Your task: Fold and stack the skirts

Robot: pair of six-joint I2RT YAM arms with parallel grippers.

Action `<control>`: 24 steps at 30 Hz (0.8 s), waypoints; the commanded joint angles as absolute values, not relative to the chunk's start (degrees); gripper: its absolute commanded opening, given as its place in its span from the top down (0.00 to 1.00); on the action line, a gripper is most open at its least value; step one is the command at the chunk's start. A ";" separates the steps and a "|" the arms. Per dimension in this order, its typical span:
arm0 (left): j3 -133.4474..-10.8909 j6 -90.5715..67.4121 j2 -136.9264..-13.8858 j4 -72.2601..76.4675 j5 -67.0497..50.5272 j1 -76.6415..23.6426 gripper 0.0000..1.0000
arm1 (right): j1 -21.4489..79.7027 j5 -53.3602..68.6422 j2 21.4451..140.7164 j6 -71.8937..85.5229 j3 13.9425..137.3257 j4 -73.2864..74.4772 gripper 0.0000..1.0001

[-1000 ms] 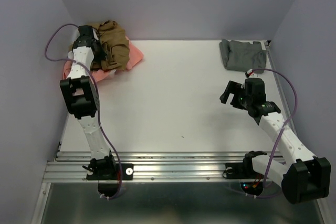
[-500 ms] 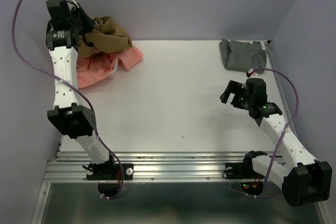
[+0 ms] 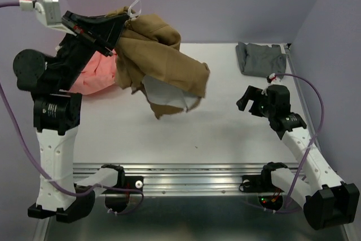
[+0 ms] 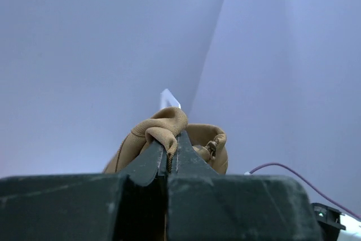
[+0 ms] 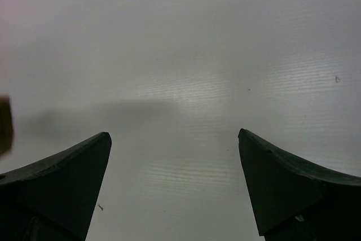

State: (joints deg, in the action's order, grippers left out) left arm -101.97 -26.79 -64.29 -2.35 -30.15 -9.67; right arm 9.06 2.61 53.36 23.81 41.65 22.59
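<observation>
**Tan skirt held aloft by the left hand**

The tan skirt (image 3: 161, 66) hangs in the air over the 10 o'clock part of the tabletop (image 3: 225, 128). It droops from its top edge in loose folds toward the middle, and a pale lining (image 3: 168, 95) shows at its lower hem. The left hand (image 3: 121, 25) is clamped on a bunched fold at the skirt's upper end. In the left wrist view its two fingers (image 4: 148, 162) are pressed together with tan cloth (image 4: 163, 129) pinched between them and bulging above the tips.

Below and behind the hanging cloth, the pink skirt (image 3: 93, 77) lies crumpled on the tabletop at about 10 o'clock, partly hidden by the left arm. The grey skirt (image 3: 260, 58) rests in a compact bundle at the 1 o'clock corner, well apart from the other two.

The right hand (image 3: 249, 99) hovers at about 3 o'clock, just on the near side of the grey skirt and not touching it. Its own camera shows the fingers spread wide (image 5: 175, 136), with nothing between them but bare tabletop (image 5: 180, 55).
</observation>
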 commanded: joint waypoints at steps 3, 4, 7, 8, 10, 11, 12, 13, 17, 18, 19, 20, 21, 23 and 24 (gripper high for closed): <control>-96.59 -36.63 -63.45 19.32 -40.24 -10.54 1.00 | 9.05 2.55 51.50 24.08 42.71 20.83 0.00; -96.85 -37.78 -64.15 20.03 -41.04 -11.42 1.00 | 9.05 2.46 51.50 24.08 42.98 20.92 0.00; -94.32 -38.06 -66.01 20.13 -42.71 -15.28 1.00 | 9.05 1.50 50.98 24.61 42.72 20.92 0.00; -91.61 -37.71 -65.66 20.13 -42.28 -16.95 1.00 | 9.05 0.28 50.45 24.87 42.54 21.00 0.00; -79.76 -35.52 -63.03 20.13 -38.25 -18.62 1.00 | 9.05 -3.15 49.84 25.92 42.10 21.35 0.00; -74.84 -34.81 -60.76 20.39 -35.97 -20.37 1.00 | 9.05 -5.86 49.57 26.88 42.01 22.05 0.00; -70.18 -34.54 -59.86 20.39 -30.20 -21.35 1.00 | 9.05 -7.02 49.48 27.24 42.10 22.58 0.00; -61.35 -34.54 -59.24 20.39 -27.97 -22.14 1.00 | 9.05 -8.08 49.57 27.59 42.36 23.11 0.00; -44.42 -36.38 -57.84 19.16 -25.23 -24.43 1.00 | 9.05 -8.18 49.92 27.60 43.15 23.73 0.00; -38.47 -37.00 -57.14 18.99 -22.18 -25.04 1.00 | 9.05 -7.48 50.27 27.51 43.15 23.47 0.00; -35.71 -38.66 -56.26 18.72 -20.58 -25.05 1.00 | 9.05 -6.25 50.53 27.07 43.24 23.38 0.00; -33.07 -38.85 -54.42 17.76 -19.52 -25.14 1.00 | 9.05 -2.93 50.80 26.11 43.33 22.94 0.00; -29.48 -38.85 -53.36 16.54 -18.03 -25.14 1.00 | 9.05 -1.60 50.97 25.15 43.42 22.94 0.00; -27.34 -38.93 -50.12 9.19 -14.87 -25.14 1.00 | 9.05 3.39 51.59 23.57 43.51 23.72 0.00; -26.12 -39.54 -48.71 6.18 -10.85 -25.14 1.00 | 9.05 4.56 51.59 23.29 43.59 24.08 0.00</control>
State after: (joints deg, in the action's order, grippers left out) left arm -26.89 -38.15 -56.75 7.51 -20.01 -24.84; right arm 9.06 -1.87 51.37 25.67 41.63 23.90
